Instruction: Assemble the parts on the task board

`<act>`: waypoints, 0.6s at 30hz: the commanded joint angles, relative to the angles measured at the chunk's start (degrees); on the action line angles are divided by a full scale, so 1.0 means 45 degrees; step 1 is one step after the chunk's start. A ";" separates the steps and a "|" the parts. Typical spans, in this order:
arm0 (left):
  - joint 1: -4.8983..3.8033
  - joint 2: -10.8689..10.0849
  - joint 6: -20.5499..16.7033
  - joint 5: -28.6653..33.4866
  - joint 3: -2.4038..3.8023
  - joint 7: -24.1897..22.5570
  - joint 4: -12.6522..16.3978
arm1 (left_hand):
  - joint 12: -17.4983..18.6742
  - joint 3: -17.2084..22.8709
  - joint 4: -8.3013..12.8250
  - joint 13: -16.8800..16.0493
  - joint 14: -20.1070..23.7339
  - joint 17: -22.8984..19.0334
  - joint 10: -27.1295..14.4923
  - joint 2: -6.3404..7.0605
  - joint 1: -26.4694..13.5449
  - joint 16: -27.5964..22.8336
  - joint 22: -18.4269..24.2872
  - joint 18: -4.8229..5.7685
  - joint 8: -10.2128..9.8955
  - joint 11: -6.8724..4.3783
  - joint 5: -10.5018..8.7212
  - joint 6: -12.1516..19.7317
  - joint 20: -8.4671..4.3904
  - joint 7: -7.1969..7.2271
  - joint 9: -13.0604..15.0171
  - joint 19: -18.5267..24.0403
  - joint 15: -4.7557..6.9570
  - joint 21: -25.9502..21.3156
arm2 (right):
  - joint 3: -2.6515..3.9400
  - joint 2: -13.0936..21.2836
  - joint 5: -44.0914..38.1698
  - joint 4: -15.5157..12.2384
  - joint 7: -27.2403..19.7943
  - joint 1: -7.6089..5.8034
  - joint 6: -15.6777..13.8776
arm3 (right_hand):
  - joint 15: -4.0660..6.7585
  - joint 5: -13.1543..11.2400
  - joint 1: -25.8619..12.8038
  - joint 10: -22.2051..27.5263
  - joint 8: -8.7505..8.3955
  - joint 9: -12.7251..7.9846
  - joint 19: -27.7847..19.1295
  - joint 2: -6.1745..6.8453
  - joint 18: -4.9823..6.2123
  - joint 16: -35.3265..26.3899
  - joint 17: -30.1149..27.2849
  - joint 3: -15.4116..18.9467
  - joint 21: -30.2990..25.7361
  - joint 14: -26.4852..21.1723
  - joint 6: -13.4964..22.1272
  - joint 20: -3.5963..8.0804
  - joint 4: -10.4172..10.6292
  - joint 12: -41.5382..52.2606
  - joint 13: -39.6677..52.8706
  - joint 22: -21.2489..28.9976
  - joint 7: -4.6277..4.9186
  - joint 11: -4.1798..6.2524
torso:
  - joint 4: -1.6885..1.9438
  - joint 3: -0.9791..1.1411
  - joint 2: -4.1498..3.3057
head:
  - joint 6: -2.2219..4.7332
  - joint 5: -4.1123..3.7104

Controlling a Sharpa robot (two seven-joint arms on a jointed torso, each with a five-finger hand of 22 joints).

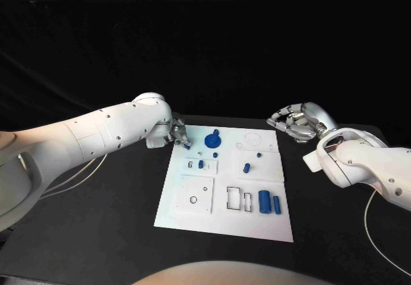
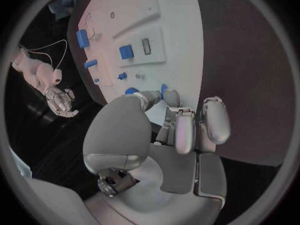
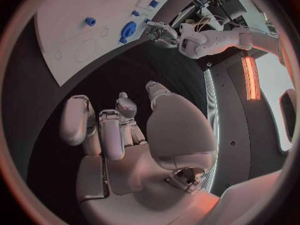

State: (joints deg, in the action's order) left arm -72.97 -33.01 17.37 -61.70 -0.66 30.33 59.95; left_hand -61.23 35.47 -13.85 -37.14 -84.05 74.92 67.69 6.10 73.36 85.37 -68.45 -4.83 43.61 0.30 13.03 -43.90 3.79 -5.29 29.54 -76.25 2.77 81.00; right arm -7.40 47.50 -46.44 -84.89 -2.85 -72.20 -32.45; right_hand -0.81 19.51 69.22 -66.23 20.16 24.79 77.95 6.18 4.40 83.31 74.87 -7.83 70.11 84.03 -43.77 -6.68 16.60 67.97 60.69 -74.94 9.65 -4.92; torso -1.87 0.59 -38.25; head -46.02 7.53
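1. The task board (image 1: pixel 224 221) is a white rectangular plate lying flat in the middle of the black table, with raised square panels and outlined cut-outs
2. A round blue disc part (image 1: pixel 213 140) lies near the board's far edge, just left of centre
3. A small blue block stands on a panel left of centre, and another blue piece (image 1: pixel 246 167) at centre
4. Two blue cylinder parts (image 1: pixel 265 202) lie side by side near 4 o'clock

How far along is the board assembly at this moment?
Early, it seems. The blue parts lie or stand scattered on the task board. The left hand is at the board's far left corner by a small blue piece; whether it grips it is unclear. The right hand hovers beside the board, holding nothing.
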 commanded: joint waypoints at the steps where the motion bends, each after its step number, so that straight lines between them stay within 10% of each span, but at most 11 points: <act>1: 0.0001 -0.0039 -0.0480 0.0368 0.0003 -0.0347 0.0052 | 0.0025 0.1655 0.1271 0.0131 -0.0734 0.0905 0.0043 0.0036 -0.0082 0.0032 0.0048 0.0018 0.0632 0.0038 0.0082 0.0095 -0.0111 0.0084 0.0636 0.0045 0.0055 0.0014 | 0.0001 -0.0015 -0.0129 0.0022 -0.0043 0.0006 0.0181 | 0.0061 0.0076 0.0048 0.0033 0.0057 -0.0011 -0.0068 -0.0080 0.0129 -0.0054 0.0011 0.0056 -0.0043 0.0530 0.0074 0.0020 -0.0013 0.0007 -0.0003 -0.0089 -0.0003 0.0011 | -0.0002 0.0003 0.0007 | -0.0004 0.0027; 18: 0.0063 -0.1449 -0.1118 0.1070 0.0002 -0.0158 0.2225 | 0.0072 0.2611 0.1701 0.0324 -0.0747 0.0933 0.0116 0.0386 -0.0636 0.0050 -0.0087 0.0040 0.1212 -0.0064 0.0114 0.0055 -0.0160 0.0184 0.0831 -0.0036 0.0137 0.0074 | -0.0010 0.0075 -0.0126 0.0008 -0.0011 0.0015 0.0253 | 0.0062 0.0094 0.0043 0.0023 0.0083 -0.0015 -0.0061 -0.0089 0.0127 -0.0062 0.0002 0.0073 -0.0042 0.0528 0.0073 0.0022 -0.0001 0.0018 0.0002 -0.0096 -0.0006 0.0013 | 0.0063 0.0010 0.0050 | 0.0031 0.0037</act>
State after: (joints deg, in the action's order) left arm -72.78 -39.32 13.81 -58.02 -0.66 29.76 69.10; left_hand -60.93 40.02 -13.21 -35.71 -83.88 74.91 67.81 8.23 70.77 85.37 -68.73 -4.83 48.00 0.19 13.51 -43.43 3.27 -5.20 29.56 -76.37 3.02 81.01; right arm -7.44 47.81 -46.45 -84.80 -2.82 -72.17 -32.23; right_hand -0.81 19.75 69.22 -66.23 20.16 24.80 77.95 6.19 4.40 83.31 74.87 -7.83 70.11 84.03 -43.77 -6.68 16.60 67.97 60.69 -74.92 9.65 -4.92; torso -1.63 0.63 -38.01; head -45.82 7.73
